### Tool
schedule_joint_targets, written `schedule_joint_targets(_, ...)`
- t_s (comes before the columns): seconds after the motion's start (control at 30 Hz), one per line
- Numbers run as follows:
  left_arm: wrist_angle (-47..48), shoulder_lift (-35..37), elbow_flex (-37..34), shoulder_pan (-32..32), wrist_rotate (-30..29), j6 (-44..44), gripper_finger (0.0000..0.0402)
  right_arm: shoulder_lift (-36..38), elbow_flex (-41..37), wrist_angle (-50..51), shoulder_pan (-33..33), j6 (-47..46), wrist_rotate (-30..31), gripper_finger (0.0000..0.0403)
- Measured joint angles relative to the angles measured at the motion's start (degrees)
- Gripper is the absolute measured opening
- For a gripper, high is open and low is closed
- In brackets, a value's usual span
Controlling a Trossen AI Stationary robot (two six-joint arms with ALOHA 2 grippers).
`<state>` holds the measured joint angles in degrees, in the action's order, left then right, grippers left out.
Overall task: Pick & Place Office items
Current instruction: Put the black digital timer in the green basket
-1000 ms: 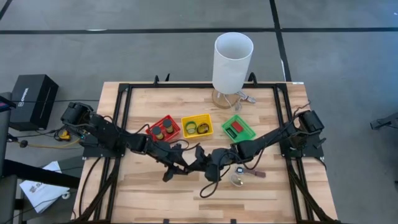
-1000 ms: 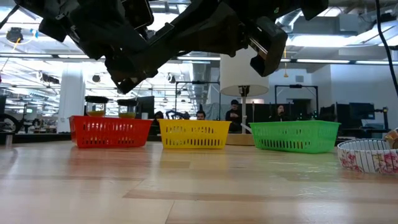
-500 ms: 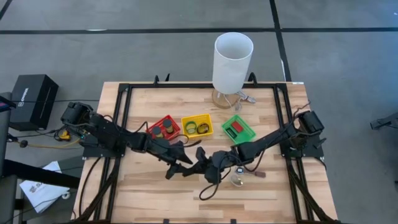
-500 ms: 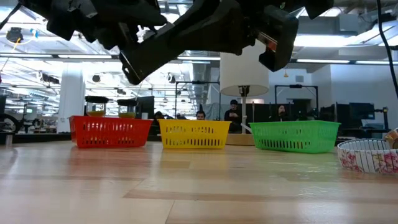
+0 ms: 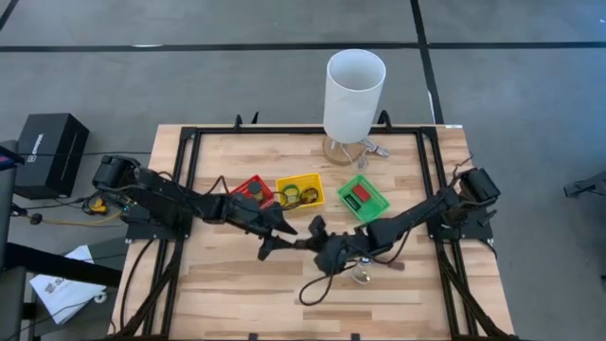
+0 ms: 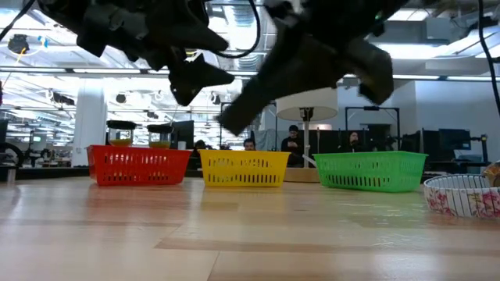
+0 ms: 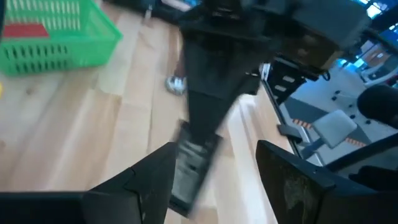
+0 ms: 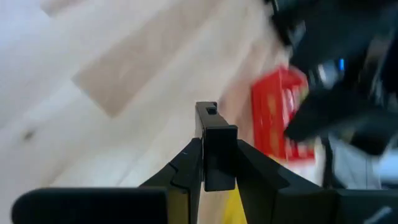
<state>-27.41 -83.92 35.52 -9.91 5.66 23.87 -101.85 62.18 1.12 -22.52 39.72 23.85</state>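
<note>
- Nearest my low camera, a small patterned bowl [image 6: 465, 195] sits on the wooden table [image 5: 237, 294], towards the right arm's side. A small dark piece [image 5: 394, 266] lies on the boards near it.
- Mid-table, my right gripper [image 5: 313, 234] hangs above the boards, its two fingers clamped on a dark rectangular piece [image 8: 214, 146]. The piece stands out past the fingertips.
- My left gripper [image 5: 277, 239] faces it from the other side, fingers [image 7: 146, 180] spread apart and grasping nothing.
- In the left wrist camera, the dark rectangular piece reaches down towards the gap between those spread fingers. I cannot tell whether it touches either one.
- Both grippers are clear of the table surface and in front of the basket row.
- Behind them stand three baskets in a line: the red basket [image 6: 139, 165], the yellow basket [image 6: 244, 168] and the green basket [image 6: 371, 172].
- The red basket holds jars with dark lids, and my left arm crosses over part of it.
- The yellow basket holds thin rings [image 5: 299, 194].
- The green basket holds a red rectangle [image 5: 361, 193] with a darker piece just beside it.
- At the far edge stands the tall white cylinder [image 5: 354, 93], with a silvery clip [image 5: 377, 149] at its foot.
- Beyond the table, people [image 6: 294, 144] sit in the room behind.
</note>
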Motion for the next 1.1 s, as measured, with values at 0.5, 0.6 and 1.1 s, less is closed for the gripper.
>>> schedule_joint_targets(0.5,-0.1,1.5,0.0,2.9,0.2,-2.6,0.0212,20.6,-0.3,62.4,1.3,-50.7,13.7,0.0077)
schedule_joint_targets(0.6,-0.2,1.5,0.0,2.9,0.2,-2.6,0.0210,24.4,-3.2,62.5,3.6,-55.0,14.4,0.0076)
schedule_joint_targets(1.1,-0.2,1.5,0.0,2.8,0.2,-2.6,0.0187,20.5,-12.9,49.0,11.1,-55.2,13.5,0.0081)
